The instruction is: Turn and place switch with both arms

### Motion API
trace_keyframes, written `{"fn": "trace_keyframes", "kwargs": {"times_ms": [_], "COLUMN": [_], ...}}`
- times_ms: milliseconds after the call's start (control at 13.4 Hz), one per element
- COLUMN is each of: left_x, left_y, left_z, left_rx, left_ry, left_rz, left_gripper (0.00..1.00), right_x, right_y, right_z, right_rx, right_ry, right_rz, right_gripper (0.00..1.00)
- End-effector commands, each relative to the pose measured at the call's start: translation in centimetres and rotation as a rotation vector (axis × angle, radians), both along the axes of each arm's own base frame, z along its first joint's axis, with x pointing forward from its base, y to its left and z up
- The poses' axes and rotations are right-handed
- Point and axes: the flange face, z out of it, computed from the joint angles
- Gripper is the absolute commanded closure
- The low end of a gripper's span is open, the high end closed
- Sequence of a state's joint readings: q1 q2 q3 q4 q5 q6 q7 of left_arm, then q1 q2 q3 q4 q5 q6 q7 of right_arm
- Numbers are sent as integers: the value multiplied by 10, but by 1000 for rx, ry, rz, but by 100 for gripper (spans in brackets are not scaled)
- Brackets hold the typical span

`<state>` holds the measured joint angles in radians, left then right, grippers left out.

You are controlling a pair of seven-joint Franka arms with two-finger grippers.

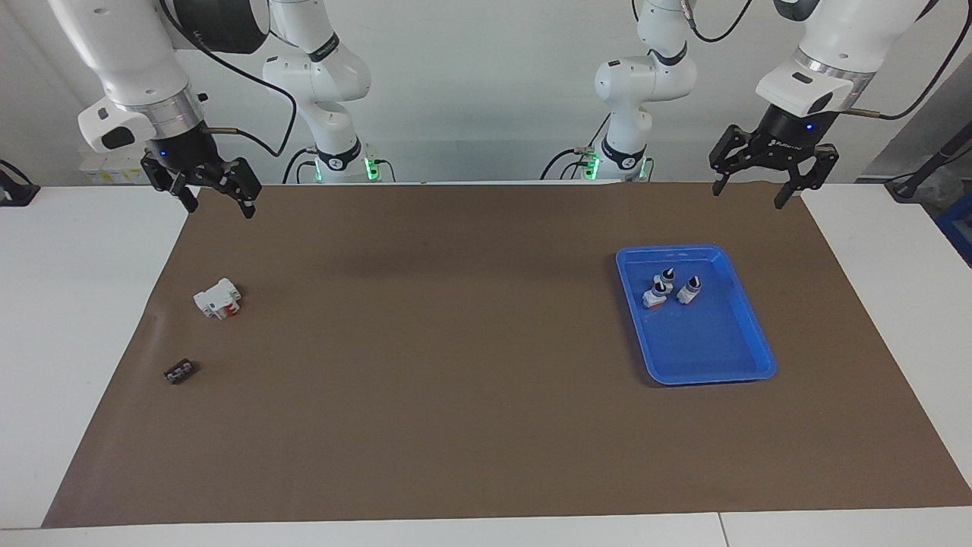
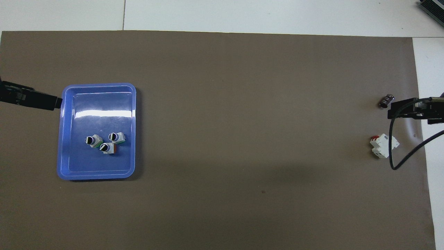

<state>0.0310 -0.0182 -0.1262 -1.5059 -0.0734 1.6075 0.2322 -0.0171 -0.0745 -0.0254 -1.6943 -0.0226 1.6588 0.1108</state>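
Note:
Three small selector switches lie close together in a blue tray (image 1: 748,357) toward the left arm's end of the table. The switch (image 2: 93,140) with the green block lies at the side of the group toward the tray's outer wall; it also shows in the facing view (image 1: 689,289). The other two switches (image 2: 108,148) (image 2: 117,137) lie beside it; one shows a red block. My left gripper (image 1: 749,196) hangs open and empty in the air above the tray's end of the table. My right gripper (image 1: 219,207) hangs open and empty over the mat's other end.
A larger white-and-red blocky part (image 1: 218,298) lies on the brown mat (image 1: 456,342) toward the right arm's end. A small dark part (image 1: 180,372) lies farther from the robots than it. A black cable (image 2: 399,152) hangs from the right arm.

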Motion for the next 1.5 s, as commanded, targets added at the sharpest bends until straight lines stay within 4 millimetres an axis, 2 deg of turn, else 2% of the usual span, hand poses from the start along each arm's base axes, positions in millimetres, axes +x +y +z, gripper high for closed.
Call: {"fn": "trace_keyframes", "kwargs": {"times_ms": [0, 299, 374, 524, 1122, 1421], "left_x": [-8, -17, -20, -21, -30, -41], "left_y": [4, 14, -2, 25, 17, 9], "left_z": [7, 9, 12, 20, 16, 25], "left_rx": [27, 41, 47, 33, 53, 53], "left_ry": [16, 76, 90, 103, 169, 163], "left_rz": [19, 39, 8, 67, 59, 90], "left_gripper": [0, 0, 0, 0, 0, 0], "right_x": [-5, -5, -5, -7, -8, -8], "right_y": [0, 1, 0, 0, 1, 2], "right_z": [3, 3, 3, 3, 3, 3], "right_rx": [-3, -4, -2, -2, -1, -2], "right_ry": [-16, -18, -19, -11, -6, -6], "right_rz": [26, 31, 28, 25, 29, 31], "right_gripper": [0, 0, 0, 0, 0, 0]}}
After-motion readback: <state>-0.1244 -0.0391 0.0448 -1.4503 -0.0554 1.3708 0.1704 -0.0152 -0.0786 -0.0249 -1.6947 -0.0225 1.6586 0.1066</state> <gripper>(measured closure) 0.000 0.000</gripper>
